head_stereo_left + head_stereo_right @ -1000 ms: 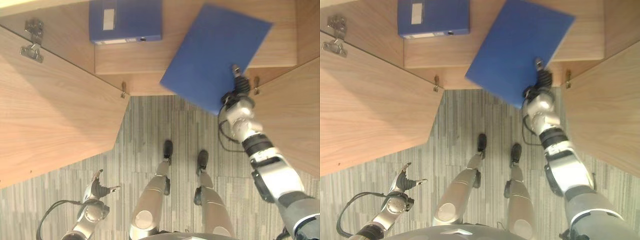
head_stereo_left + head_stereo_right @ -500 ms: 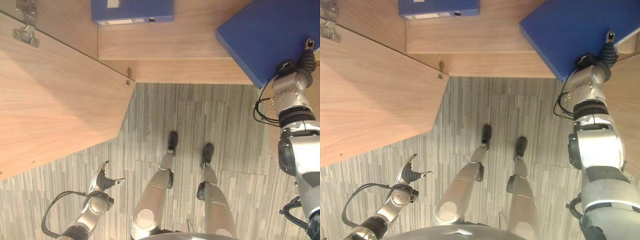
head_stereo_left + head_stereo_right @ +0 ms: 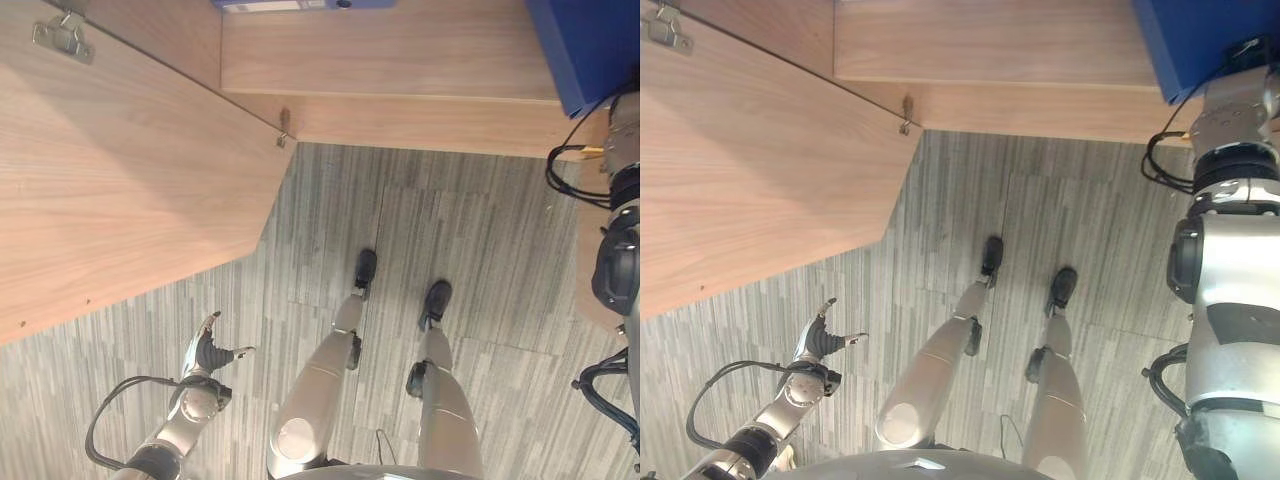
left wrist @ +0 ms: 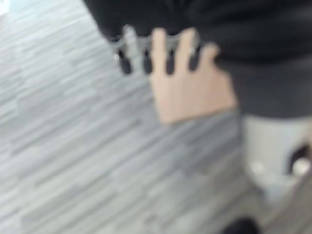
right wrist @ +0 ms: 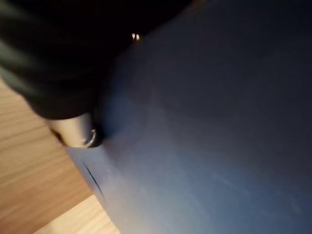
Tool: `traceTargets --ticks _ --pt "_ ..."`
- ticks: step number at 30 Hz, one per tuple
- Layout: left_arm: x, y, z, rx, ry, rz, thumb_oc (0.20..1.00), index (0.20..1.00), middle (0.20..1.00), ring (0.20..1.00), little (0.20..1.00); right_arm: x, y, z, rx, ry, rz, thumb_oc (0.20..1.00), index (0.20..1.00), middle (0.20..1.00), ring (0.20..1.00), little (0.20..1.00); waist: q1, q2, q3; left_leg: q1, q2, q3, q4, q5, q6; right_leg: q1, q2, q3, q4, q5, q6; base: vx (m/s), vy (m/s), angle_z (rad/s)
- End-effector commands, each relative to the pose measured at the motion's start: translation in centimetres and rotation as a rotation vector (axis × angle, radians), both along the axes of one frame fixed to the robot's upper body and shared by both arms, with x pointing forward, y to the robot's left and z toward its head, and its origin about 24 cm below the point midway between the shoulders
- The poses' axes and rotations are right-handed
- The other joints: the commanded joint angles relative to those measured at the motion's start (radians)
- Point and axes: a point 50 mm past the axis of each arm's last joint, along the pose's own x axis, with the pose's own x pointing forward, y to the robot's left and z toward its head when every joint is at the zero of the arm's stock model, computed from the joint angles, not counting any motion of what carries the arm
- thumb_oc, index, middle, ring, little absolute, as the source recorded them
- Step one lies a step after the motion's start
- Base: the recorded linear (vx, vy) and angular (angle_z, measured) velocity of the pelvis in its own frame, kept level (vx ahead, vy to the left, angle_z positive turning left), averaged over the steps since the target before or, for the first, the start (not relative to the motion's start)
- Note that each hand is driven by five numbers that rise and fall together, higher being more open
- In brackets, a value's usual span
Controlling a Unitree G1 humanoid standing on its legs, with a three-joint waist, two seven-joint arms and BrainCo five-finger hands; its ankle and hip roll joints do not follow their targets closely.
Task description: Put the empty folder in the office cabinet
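No label or writing can be read on the blue folder (image 3: 590, 45); its visible face is plain blue; a second blue binder (image 3: 300, 5) shows as a thin strip at the top edge of the left eye view, with a pale strip on its spine, print too small to tell.

Folder: upper right corner of both eye views, lying over the cabinet shelf (image 3: 400, 60); one corner points down toward the shelf's front edge and slightly overhangs it; most of the folder runs out of frame up and to the right, so its long axis cannot be told.

Right hand (image 5: 78, 134): in the right wrist view it sits against the folder's dark blue face, a silver finger end touching the cover near the folder's edge; dark ribbed cover fills the upper left of that view; whether the fingers are curled round the folder or straight cannot be told; in the eye views the right wrist rises at the right edge straight to the folder's lower corner, hand over its near side, mostly cut off by the frame.

Left hand (image 3: 208, 352): lower left of the left eye view, low over the grey striped floor (image 3: 450, 240), holding nothing; fingers straight and spread, thumb out to the side; well apart from the folder.

Open cabinet door (image 3: 120, 180): upper left, metal hinge (image 3: 62, 38) near its top corner.
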Motion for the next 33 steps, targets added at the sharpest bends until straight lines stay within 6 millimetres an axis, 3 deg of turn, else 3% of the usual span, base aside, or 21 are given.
traceTargets --ticks 1,11,15,22,33 --pt "-1.5 1.3 -0.7 0.048 0.041 0.028 1.000 1.000 1.000 1.000 1.000 -2.8 -3.5 1.7 -0.020 -0.075 -0.190 0.200 0.200 0.200 0.200 0.200 -0.001 -0.036 -0.123 0.010 -0.019 0.009 -0.007 -0.142 -0.080 -0.006 -0.083 0.014 -0.003 -0.036 0.111 0.03 0.029 0.10" --pt "-0.2 1.0 0.1 0.075 -0.032 0.026 1.000 1.000 1.000 1.000 1.000 -3.0 -2.6 2.7 0.125 -0.083 -0.266 0.200 0.200 0.200 0.200 0.200 0.034 -0.033 -0.159 -0.044 -0.041 -0.013 -0.007 -0.140 -0.080 -0.051 -0.097 -0.004 -0.003 -0.042 0.121 0.02 0.008 0.04" --pt "-0.2 1.0 0.5 0.057 -0.060 0.031 1.000 1.000 1.000 1.000 1.000 -3.5 -2.9 4.0 0.059 -0.083 -0.266 0.200 0.200 0.200 0.200 0.200 0.054 -0.035 -0.169 -0.072 -0.045 -0.020 -0.007 -0.136 -0.084 -0.078 -0.105 -0.010 -0.003 -0.041 0.127 0.00 0.008 0.04" --pt "0.1 1.2 3.1 -0.008 -0.156 -0.030 1.000 1.000 1.000 1.000 1.000 -5.1 -4.5 6.9 -0.183 -0.072 -0.248 0.200 0.200 0.200 0.200 0.200 0.086 -0.051 -0.198 -0.140 -0.048 -0.024 -0.007 -0.128 -0.094 -0.141 -0.113 -0.021 -0.003 -0.040 0.137 0.00 -0.001 0.03" --pt "0.1 2.0 4.2 -0.033 -0.178 -0.028 1.000 1.000 1.000 1.000 1.000 -6.0 -5.6 7.3 -0.243 -0.057 -0.271 0.200 0.200 0.200 0.200 0.200 0.094 -0.072 -0.212 -0.165 -0.052 -0.033 -0.007 -0.122 -0.098 -0.158 -0.116 -0.033 -0.003 -0.045 0.140 0.00 -0.006 0.02"
